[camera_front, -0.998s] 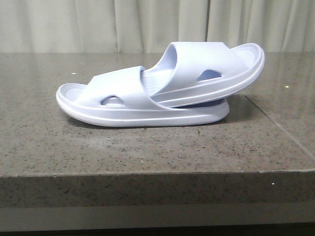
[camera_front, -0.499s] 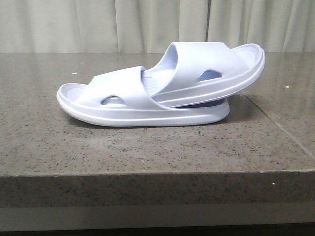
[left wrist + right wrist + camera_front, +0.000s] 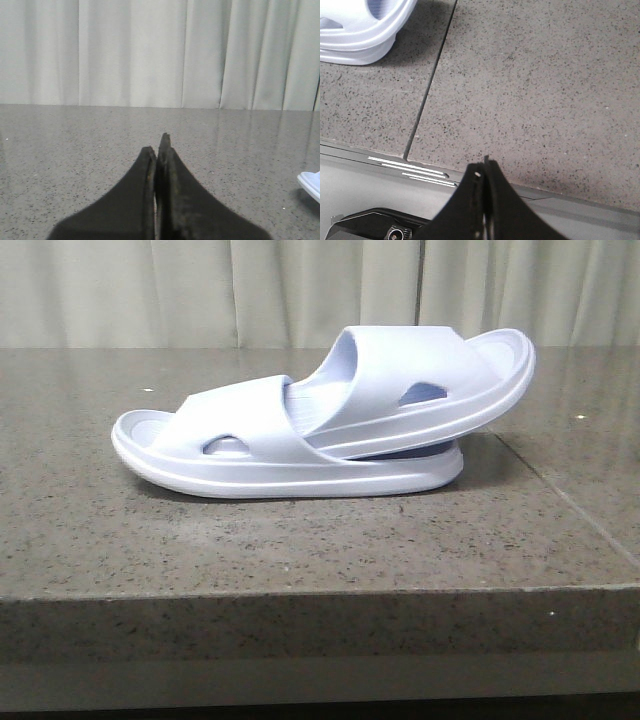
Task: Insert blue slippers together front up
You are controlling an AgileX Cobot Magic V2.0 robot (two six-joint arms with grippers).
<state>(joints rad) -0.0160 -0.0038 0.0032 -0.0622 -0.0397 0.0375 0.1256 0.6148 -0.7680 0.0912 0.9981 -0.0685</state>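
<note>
so, from the front, the blue slippers (image 3: 320, 430) sit in the middle of the grey stone table (image 3: 300, 540). they are pushed together. the lower slipper (image 3: 250, 455) lies flat on the table with one end pointing left. the upper slipper (image 3: 430, 380) is tucked under the strap of the lower one, and it tilts up to the right, so its far end hangs in the air over the other end of the lower slipper. each strap has an oval hole in its side. a thin seam (image 3: 570, 505) runs across the table to the right of the slippers. pale curtains (image 3: 200, 290) hang behind the table. no arm shows in this view.

from the left wrist, the left gripper (image 3: 159, 150) is low over the table, and its two dark fingers are pressed together with nothing between them. only a small white-blue corner of a slipper (image 3: 311, 184) peeks in at the edge, well apart from the fingers. curtains fill the back.

from the right wrist, the right gripper (image 3: 485, 172) is by the near edge of the table, and its dark fingers are pressed together too, holding nothing. one end of the slippers (image 3: 365, 30) shows in a corner of the picture, resting on the table just beside the seam (image 3: 430, 85), well apart from the fingers.
</note>
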